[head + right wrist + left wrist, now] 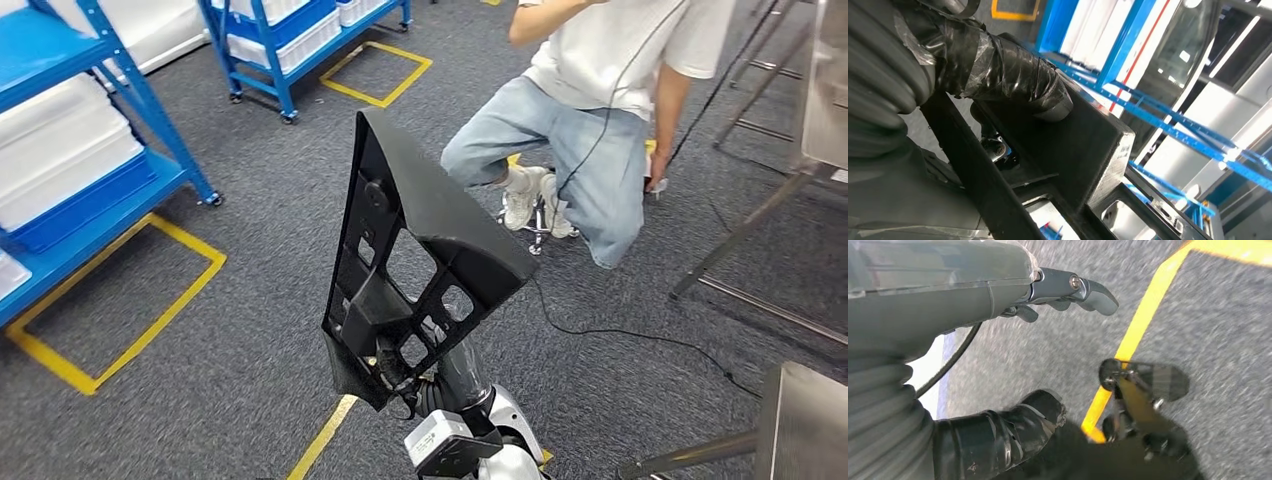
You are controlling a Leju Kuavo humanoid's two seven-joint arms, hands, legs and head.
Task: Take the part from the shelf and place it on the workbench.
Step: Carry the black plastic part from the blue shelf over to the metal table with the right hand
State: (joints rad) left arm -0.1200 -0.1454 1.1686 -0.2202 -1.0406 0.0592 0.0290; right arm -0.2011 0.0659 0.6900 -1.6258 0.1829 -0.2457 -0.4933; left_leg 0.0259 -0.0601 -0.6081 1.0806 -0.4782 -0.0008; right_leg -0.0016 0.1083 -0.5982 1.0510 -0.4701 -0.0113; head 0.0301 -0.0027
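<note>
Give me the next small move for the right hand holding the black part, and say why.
Probably keep the grip and turn toward the metal workbench at the right. The right hand holds the black triangular plastic part upright over grey carpet, with the blue shelf off to the left, so nothing supports it yet.

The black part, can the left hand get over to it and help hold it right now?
Probably yes. The left hand hangs open above the carpet holding nothing, and the black part stands upright in the right hand in front of the body, with nothing seen between them.
</note>
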